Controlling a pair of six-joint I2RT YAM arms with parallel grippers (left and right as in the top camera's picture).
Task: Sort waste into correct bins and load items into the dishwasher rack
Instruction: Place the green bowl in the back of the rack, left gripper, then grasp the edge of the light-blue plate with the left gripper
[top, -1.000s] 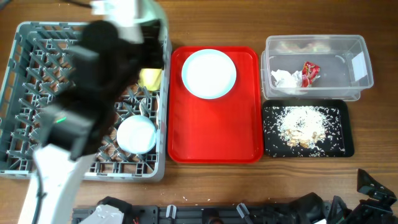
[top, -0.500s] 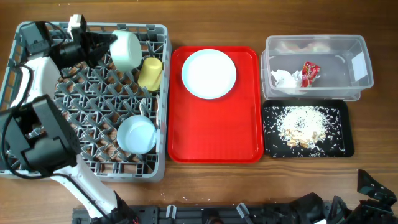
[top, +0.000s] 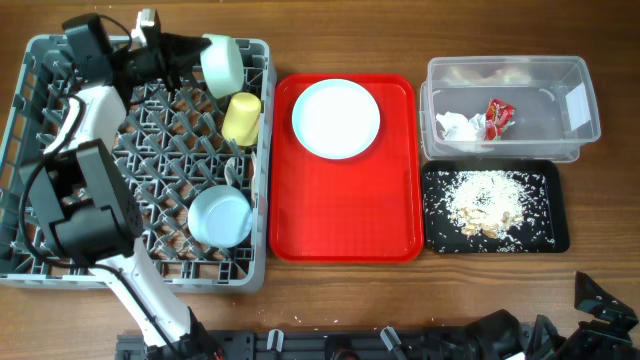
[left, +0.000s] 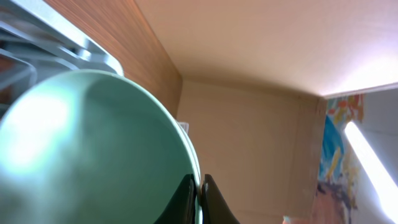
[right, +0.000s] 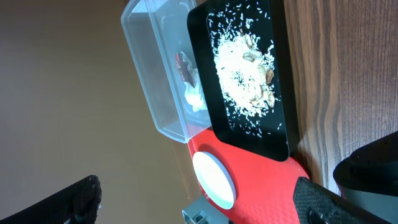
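My left gripper (top: 196, 48) is shut on the rim of the small pale green bowl (top: 224, 64), held tilted over the back right corner of the grey dishwasher rack (top: 35, 255). In the left wrist view the green bowl (left: 93, 149) fills the lower left of the frame, its rim pinched between the fingers (left: 198, 199). A yellow cup (top: 241, 118) and a small pale blue bowl (top: 219, 216) lie in the rack. The pale blue plate (top: 336, 117) sits on the red tray (top: 346, 215). My right gripper (right: 199, 199) is open at the table's front right, apart from everything.
The clear tub (top: 590, 100) holds a crumpled white napkin (top: 460, 126) and a red wrapper (top: 497, 116). The black tray (top: 556, 230) in front of it holds rice-like scraps (top: 485, 200). Both also show in the right wrist view (right: 249, 81).
My left arm has come down at the rack's back edge, and the green bowl has moved right along the back of the rack. The right arm has not moved.
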